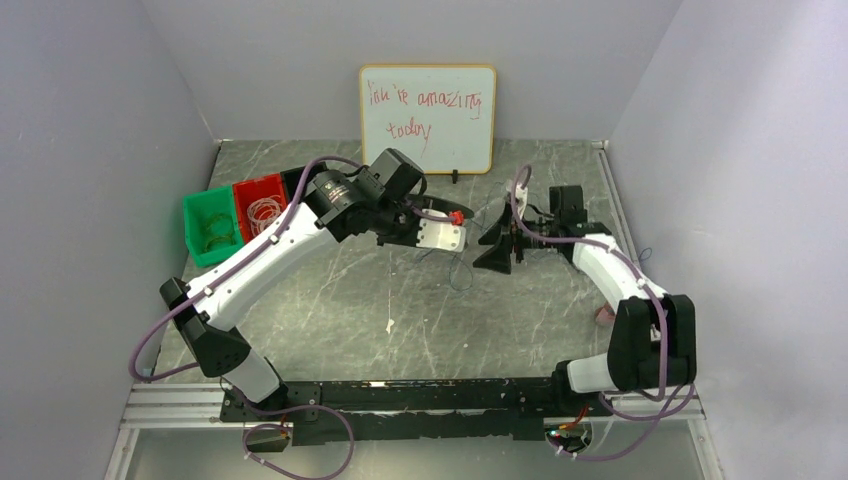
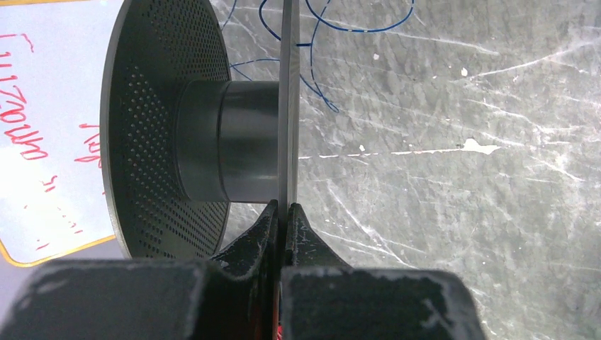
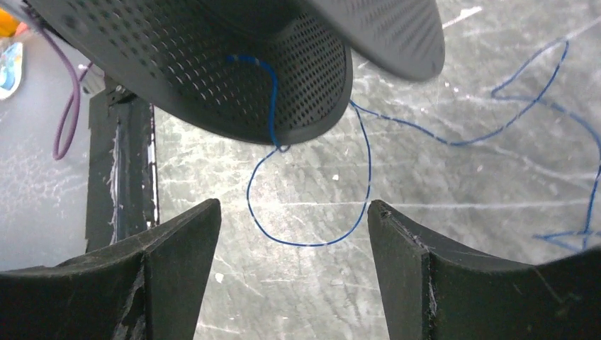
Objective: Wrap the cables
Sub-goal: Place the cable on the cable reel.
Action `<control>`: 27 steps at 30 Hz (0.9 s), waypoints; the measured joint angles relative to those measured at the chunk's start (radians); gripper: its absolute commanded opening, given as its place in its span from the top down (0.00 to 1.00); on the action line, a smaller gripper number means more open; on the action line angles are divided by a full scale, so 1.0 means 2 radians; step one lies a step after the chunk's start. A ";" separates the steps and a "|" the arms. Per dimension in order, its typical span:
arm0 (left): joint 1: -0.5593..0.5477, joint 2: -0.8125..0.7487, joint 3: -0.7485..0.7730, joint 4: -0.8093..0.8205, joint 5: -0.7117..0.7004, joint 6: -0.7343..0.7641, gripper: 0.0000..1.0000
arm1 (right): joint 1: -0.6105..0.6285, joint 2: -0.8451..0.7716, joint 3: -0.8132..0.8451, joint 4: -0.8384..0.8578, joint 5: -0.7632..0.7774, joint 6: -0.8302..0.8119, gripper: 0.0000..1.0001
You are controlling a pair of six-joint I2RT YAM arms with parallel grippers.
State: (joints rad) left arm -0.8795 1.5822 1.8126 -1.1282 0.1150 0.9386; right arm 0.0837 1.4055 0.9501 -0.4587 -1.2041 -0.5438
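A black perforated spool [image 1: 497, 250] is held on edge above mid-table. My left gripper [image 2: 285, 209] is shut on the rim of one spool flange [image 2: 288, 106]; the other flange [image 2: 152, 127] and the hub [image 2: 234, 142] lie to its left in the wrist view. The thin blue cable [image 3: 312, 243] passes through a hole in the flange [image 3: 234, 78] and hangs in loose loops above the table. It also shows in the left wrist view [image 2: 319, 28] and faintly in the top view [image 1: 455, 275]. My right gripper [image 3: 294, 205] is open and empty, hovering just above a cable loop beside the spool.
A green bin [image 1: 210, 225] and a red bin [image 1: 262, 205] with coiled wires stand at the back left. A whiteboard [image 1: 428, 118] leans on the back wall. A small pink object [image 1: 603, 315] lies by the right arm. Walls close in left and right.
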 measured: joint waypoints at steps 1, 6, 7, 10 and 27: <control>0.000 0.000 0.000 0.002 -0.001 -0.002 0.97 | 0.000 -0.010 -0.027 0.037 0.004 0.031 0.20; 0.000 0.000 0.000 0.016 -0.004 -0.014 0.97 | 0.004 -0.030 -0.097 0.190 0.028 0.161 0.21; 0.000 0.000 0.000 0.018 -0.006 -0.018 0.97 | 0.006 -0.030 -0.104 0.217 0.035 0.181 0.21; 0.000 0.000 0.000 0.024 -0.009 -0.023 0.97 | 0.017 -0.031 -0.121 0.282 0.054 0.224 0.22; 0.003 0.001 0.000 0.043 -0.021 -0.043 0.98 | 0.084 -0.020 -0.137 0.376 0.171 0.296 0.38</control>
State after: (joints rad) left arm -0.8734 1.5833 1.8126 -1.0416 0.0731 0.8524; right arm 0.2508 1.3663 0.6769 0.2935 -0.8631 0.0479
